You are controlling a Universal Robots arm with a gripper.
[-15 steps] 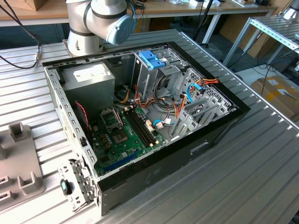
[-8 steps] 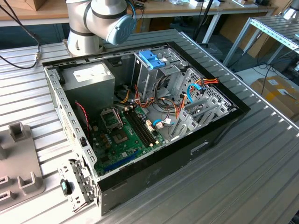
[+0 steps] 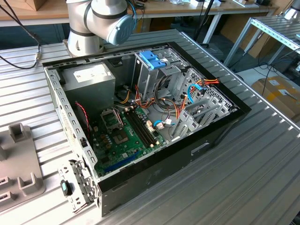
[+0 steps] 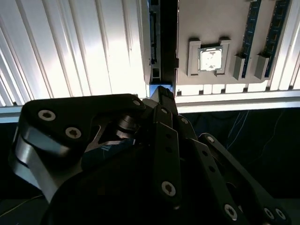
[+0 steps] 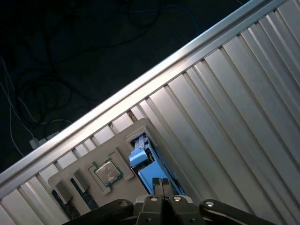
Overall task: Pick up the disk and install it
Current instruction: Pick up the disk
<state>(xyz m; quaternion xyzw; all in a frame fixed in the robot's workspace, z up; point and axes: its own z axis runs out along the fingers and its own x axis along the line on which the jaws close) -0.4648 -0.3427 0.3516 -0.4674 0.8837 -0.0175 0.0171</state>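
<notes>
On the grey fixture plate point(image 5: 123, 146) near the table point(image 5: 234, 103) edge, I saw the disk point(image 5: 141, 160) standing on edge in a slot, just beside a processor chip point(image 5: 108, 172). My pincer point(image 5: 161, 183) hung right over one end of the disk, its fingertips closed together with nothing between them.

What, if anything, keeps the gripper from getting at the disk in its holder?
Likely nothing, so yes. The gripper points straight at the disk, which stands on edge in the grey holder with its near edge uncovered. Its fingers look shut, though, so as they stand they cannot straddle it.
</notes>
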